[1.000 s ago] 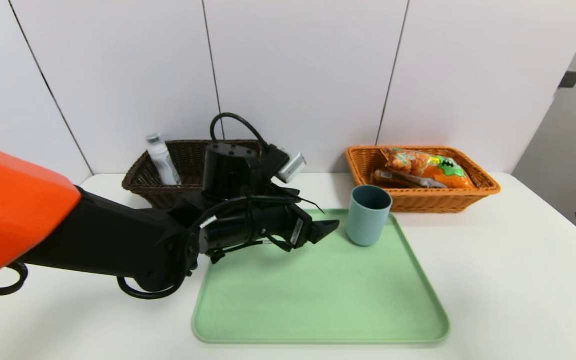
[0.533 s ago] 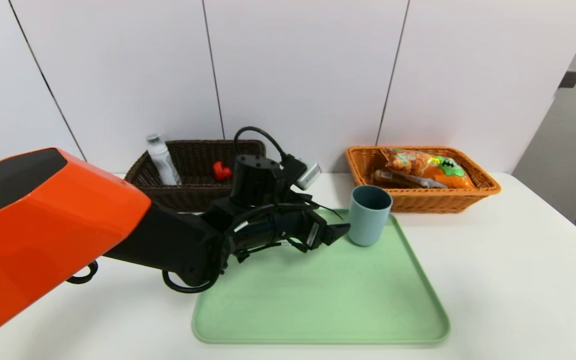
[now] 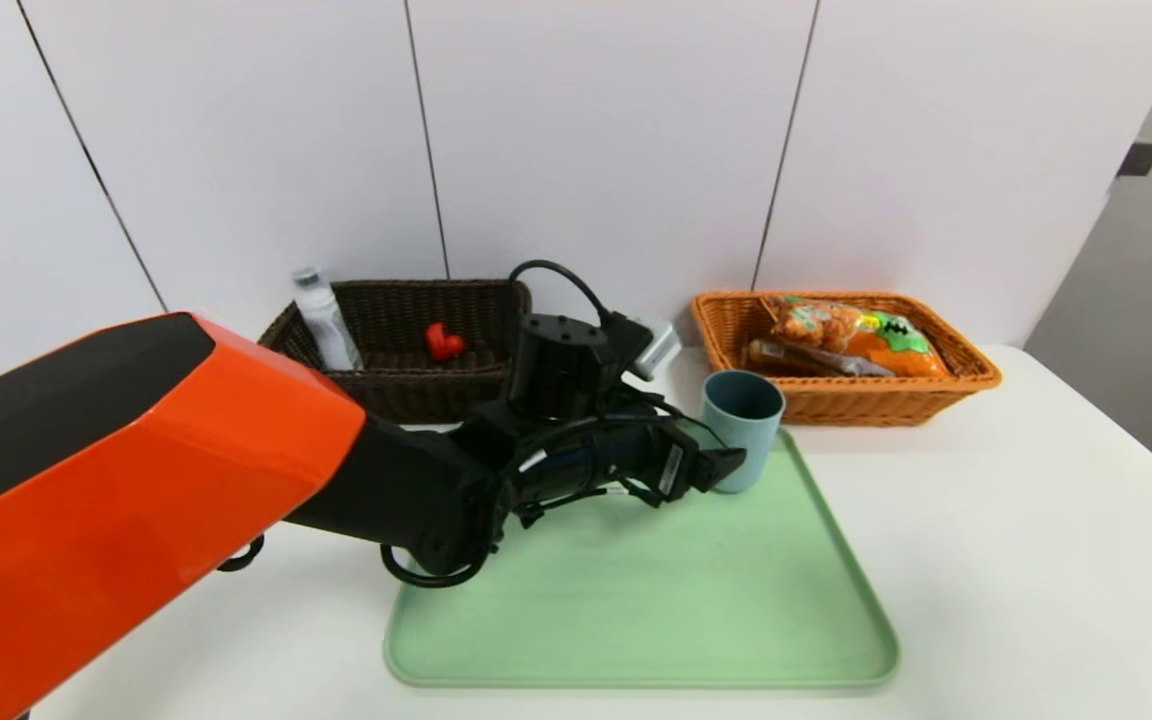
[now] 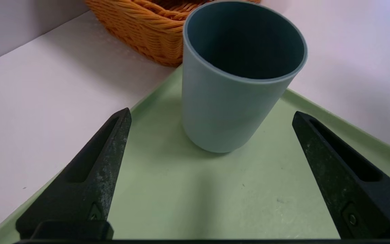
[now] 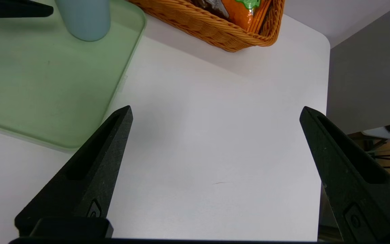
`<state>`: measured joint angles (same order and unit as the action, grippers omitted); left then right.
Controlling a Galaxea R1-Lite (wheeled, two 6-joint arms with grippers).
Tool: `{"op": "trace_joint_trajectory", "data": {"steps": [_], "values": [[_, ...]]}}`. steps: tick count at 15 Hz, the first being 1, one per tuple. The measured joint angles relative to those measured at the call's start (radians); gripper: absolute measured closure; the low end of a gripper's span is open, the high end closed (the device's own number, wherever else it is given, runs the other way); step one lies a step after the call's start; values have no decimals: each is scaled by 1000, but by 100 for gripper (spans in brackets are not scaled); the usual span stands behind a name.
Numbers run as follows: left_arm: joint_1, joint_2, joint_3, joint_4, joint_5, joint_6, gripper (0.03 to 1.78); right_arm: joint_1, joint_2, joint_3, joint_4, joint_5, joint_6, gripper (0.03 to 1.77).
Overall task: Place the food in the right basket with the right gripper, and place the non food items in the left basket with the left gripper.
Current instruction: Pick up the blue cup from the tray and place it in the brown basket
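Left gripper (image 3: 721, 465) at the cup (image 3: 741, 430), jaws wide apart.

The cup stands upright on the green tray's (image 3: 636, 610) far corner, just ahead of the fingertips, not gripped. Bottle (image 3: 321, 320) and red toy (image 3: 443, 342) sit in the brown basket (image 3: 386, 385); snacks (image 3: 856, 335) fill the orange basket (image 3: 936, 395). Right gripper (image 5: 215, 112) hangs spread over bare table (image 5: 215, 152).

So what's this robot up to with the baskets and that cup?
It is sorting things into two baskets. The snack bag already lies in the orange basket, and a bottle and a red toy are in the dark brown basket. Only the blue-grey cup is left, upright on the green tray. The left gripper is open right in front of the cup, not touching it. The right gripper hangs open over the bare table.
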<state>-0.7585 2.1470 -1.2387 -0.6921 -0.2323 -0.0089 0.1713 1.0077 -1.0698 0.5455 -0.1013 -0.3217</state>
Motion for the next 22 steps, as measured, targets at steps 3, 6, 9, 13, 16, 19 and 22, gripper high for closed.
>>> {"op": "trace_joint_trajectory", "data": {"steps": [3,6,9,13,16,19,22], "values": [[-24,32,-40,2,0,-4,12,0,-3,4,2,0,0,10],[-41,64,-104,12,1,-4,12,-1,-6,10,15,-1,1,10],[-46,97,-167,35,2,-3,12,-5,-9,8,21,-2,0,10],[-49,139,-239,60,2,-1,12,-9,-11,6,21,-3,-1,10],[-50,156,-268,92,3,-3,20,-9,-11,5,21,-3,-1,10],[-50,163,-277,94,9,-3,63,-9,-12,8,20,-2,-1,10],[-48,159,-277,94,10,-3,69,-9,-13,10,21,-3,-1,10]]}}
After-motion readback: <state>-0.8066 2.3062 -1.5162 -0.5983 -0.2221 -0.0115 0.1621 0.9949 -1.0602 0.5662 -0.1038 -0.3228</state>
